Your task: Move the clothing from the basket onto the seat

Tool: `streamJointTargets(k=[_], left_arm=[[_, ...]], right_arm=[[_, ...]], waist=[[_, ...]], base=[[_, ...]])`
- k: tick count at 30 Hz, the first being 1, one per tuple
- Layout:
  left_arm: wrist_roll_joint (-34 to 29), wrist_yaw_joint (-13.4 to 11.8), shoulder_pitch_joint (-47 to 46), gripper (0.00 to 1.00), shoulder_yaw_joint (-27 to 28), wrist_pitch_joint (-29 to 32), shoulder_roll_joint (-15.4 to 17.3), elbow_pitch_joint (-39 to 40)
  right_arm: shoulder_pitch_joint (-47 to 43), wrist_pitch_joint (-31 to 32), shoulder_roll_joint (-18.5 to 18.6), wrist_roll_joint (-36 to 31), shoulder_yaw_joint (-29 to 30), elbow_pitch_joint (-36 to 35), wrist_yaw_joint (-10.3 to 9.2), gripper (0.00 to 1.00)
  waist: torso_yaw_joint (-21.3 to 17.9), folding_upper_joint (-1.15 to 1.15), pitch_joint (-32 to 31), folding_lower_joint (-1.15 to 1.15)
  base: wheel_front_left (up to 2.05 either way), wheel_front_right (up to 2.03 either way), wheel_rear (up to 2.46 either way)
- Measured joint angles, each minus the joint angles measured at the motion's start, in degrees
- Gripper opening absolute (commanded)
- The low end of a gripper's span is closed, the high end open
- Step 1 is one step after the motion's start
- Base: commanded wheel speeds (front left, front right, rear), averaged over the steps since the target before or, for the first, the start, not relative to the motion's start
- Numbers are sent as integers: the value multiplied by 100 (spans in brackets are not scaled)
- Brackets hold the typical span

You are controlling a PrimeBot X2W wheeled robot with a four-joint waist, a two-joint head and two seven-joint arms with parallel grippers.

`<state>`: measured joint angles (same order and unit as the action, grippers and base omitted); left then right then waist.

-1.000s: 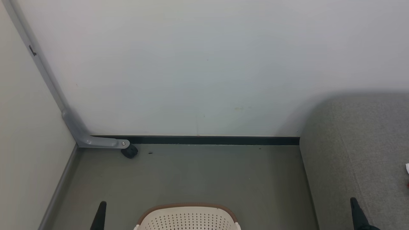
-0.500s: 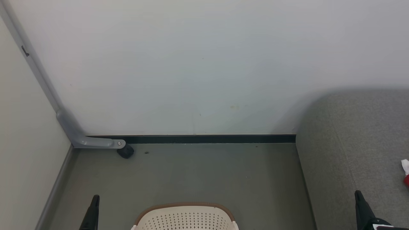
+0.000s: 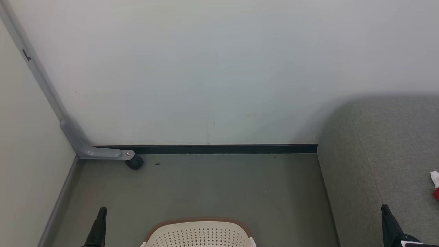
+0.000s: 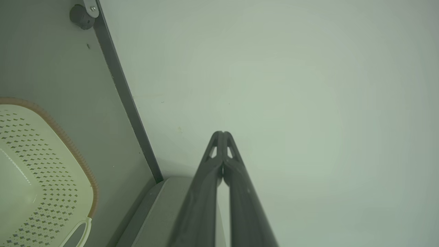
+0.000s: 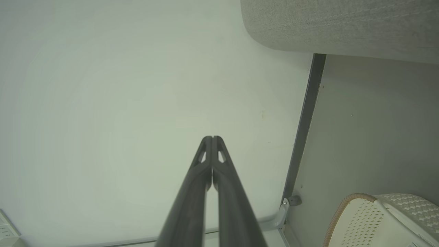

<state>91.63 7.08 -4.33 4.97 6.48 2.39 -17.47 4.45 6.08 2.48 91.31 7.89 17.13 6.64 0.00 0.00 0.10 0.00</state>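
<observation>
left gripper [image 4: 223, 134] and right gripper [image 5: 212, 139]: fingers pressed together, nothing held. basket [image 3: 197, 220], perforated cream plastic with a brown rim, stands on the floor [image 3: 223, 185] between them; contents hidden. seat [image 3: 377, 154], grey woven and rounded, lies rightward, nearer the right arm. red-and-white clothing [image 3: 435, 179] rests on it.

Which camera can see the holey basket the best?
The left wrist view: the basket shows its brown rim, holey wall, inside and a handle there. The head view catches its far end at the bottom edge; the right wrist view, one corner at the lower right.
</observation>
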Motion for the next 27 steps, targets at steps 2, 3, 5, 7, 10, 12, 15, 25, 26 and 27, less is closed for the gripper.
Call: streamJointTargets(k=[2,3,5,7,10,12,15,25,26,27], left_arm=[[0,0,0,0,0,0,0,1],[0,0,0,0,0,0,0,1],[0,0,0,0,0,0,-1,1],[0,0,0,0,0,0,-1,1],[0,0,0,0,0,0,-1,2],[0,0,0,0,0,0,-2,2],[0,0,0,0,0,0,-2,3],[0,0,0,0,0,0,-3,5],[0,0,0,0,0,0,-3,5],[0,0,0,0,0,0,-3,5]], right_arm=[[0,0,0,1,0,0,0,0],[0,0,0,1,0,0,0,0],[0,0,0,1,0,0,0,0],[0,0,0,1,0,0,0,0],[0,0,0,1,-1,0,0,0],[0,0,-1,1,-1,0,0,0],[0,0,-1,1,-1,0,0,0],[0,0,-1,1,-1,0,0,0],[0,0,-1,1,-1,0,0,0],[0,0,-1,1,-1,0,0,0]], waist=[[0,0,0,0],[0,0,0,0],[0,0,0,0],[0,0,0,0],[0,0,0,0],[0,0,0,0],[0,0,0,0],[0,0,1,0],[0,0,1,0],[0,0,1,0]], base=[[0,0,0],[0,0,0],[0,0,0],[0,0,0],[0,0,0],[0,0,0],[0,0,0],[0,0,0],[0,0,0],[0,0,0]])
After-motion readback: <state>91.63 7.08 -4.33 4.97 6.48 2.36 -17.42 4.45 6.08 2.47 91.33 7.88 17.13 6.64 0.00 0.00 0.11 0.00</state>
